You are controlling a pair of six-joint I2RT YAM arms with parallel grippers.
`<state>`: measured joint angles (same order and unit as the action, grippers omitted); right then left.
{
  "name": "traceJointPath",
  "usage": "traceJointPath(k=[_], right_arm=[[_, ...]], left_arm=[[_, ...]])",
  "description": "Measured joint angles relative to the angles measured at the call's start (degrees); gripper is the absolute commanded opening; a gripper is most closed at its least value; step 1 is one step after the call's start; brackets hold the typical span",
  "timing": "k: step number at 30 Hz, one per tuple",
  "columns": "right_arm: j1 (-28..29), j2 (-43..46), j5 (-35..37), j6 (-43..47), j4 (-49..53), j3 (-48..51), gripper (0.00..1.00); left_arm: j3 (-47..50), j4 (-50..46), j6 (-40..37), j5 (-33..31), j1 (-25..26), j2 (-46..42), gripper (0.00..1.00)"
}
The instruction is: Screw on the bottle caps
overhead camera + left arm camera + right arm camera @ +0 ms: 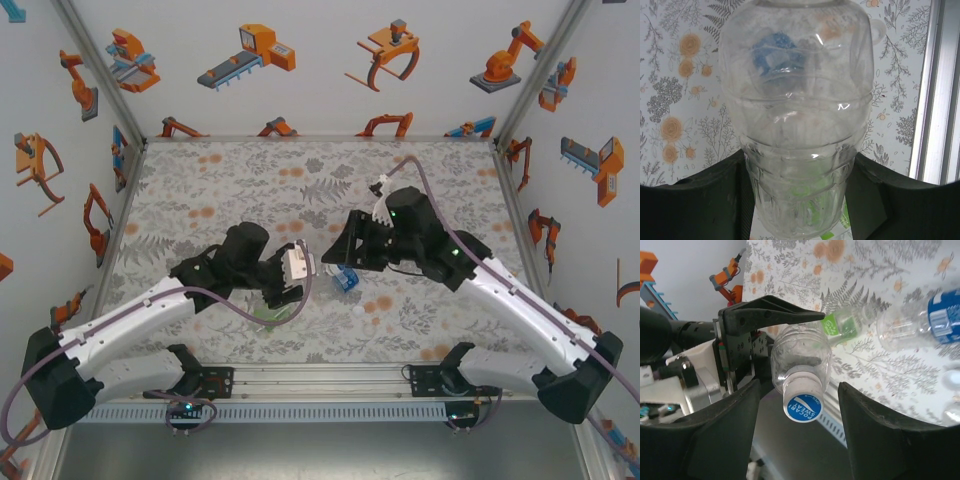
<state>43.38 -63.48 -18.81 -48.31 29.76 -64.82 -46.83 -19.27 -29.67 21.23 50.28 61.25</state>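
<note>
Between arms: clear bottle point(797, 115), likely light, crushable, pinched by left gripper point(800, 195); cap point(802, 407), rim-hold advised, flanked by spread right gripper point(799, 390)

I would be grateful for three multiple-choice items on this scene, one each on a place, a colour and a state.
1. The plain bottle is: A in the left gripper; B lying on the table; C standing on the metal rail.
2. The top of its cap is: A red; B blue; C green.
3. The right gripper is: A shut on the cap; B open; C shut on the bottle's body.
Answers: 1 A, the jaws clamp its body. 2 B, blue with white lettering. 3 B, gaps show either side of the cap.
</note>
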Motion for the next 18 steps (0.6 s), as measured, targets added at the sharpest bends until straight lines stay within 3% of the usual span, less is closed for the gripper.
traceJointPath(k=[11,18], right_arm=[[-0.5,3.0,-7.3,34.4,0.9,-1.5,0.58],[-0.5,3.4,-11.9,50.6,-1.7,1.0,0.56]], left_arm=[[0.0,-2.6,-1.6,3.1,-0.8,-0.4,0.0],[-1.2,-5.0,-6.1,11.3,-10.4,0.5,0.0]])
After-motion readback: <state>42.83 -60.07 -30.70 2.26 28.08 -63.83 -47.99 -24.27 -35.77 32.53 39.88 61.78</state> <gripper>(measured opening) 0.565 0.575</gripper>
